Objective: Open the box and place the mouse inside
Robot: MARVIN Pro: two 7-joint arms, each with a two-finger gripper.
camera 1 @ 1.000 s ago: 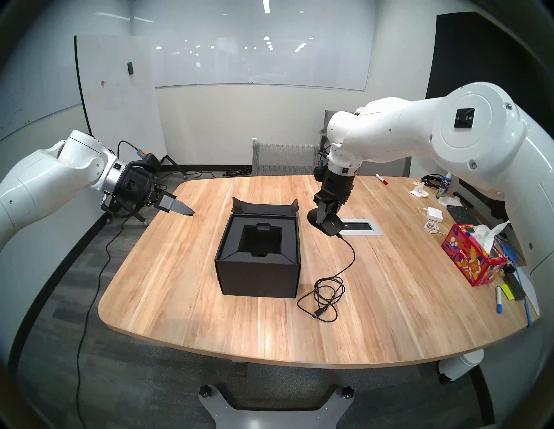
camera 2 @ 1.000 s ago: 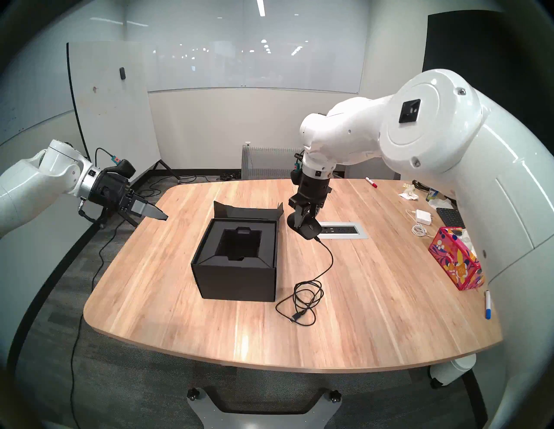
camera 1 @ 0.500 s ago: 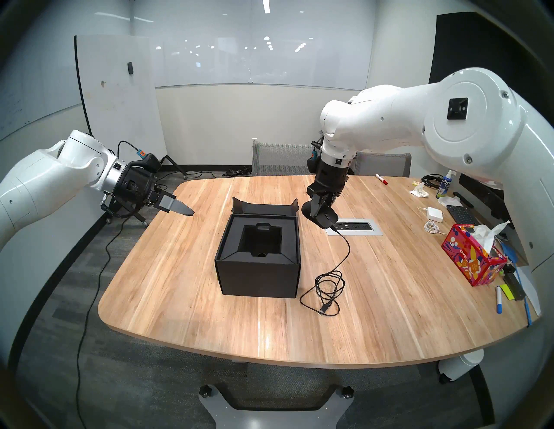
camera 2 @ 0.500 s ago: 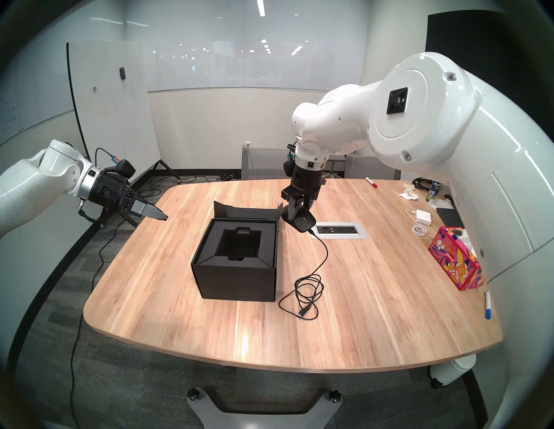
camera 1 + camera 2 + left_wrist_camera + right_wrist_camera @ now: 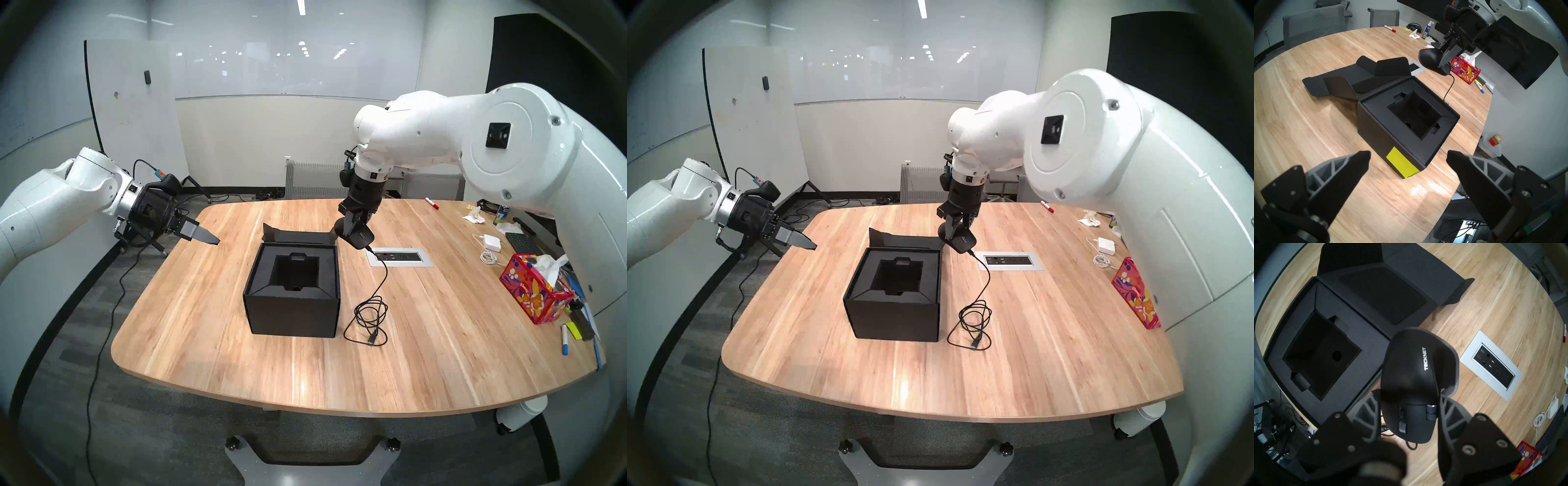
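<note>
Since a second ago the right tool (image 5: 353, 228) has carried the black wired mouse (image 5: 360, 238) up and leftward, from beside the desk's power outlet panel (image 5: 400, 257) to just above the far right corner of the open black box (image 5: 292, 296). Its fingers are clamped on the mouse's sides. The mouse hangs tilted, long axis slanting down, cable end lowest and toward the robot. Its cable (image 5: 370, 314) trails down to a loose coil on the wooden desk (image 5: 203, 322), right of the box. The right wrist view alone shows the "TECKNET" lettering and scroll wheel. The left wrist view alone shows a yellow-green sticky note (image 5: 1402, 162) on the box's side. The left tool (image 5: 1408, 157) hovers off the desk's left edge, spread wide and empty.
</note>
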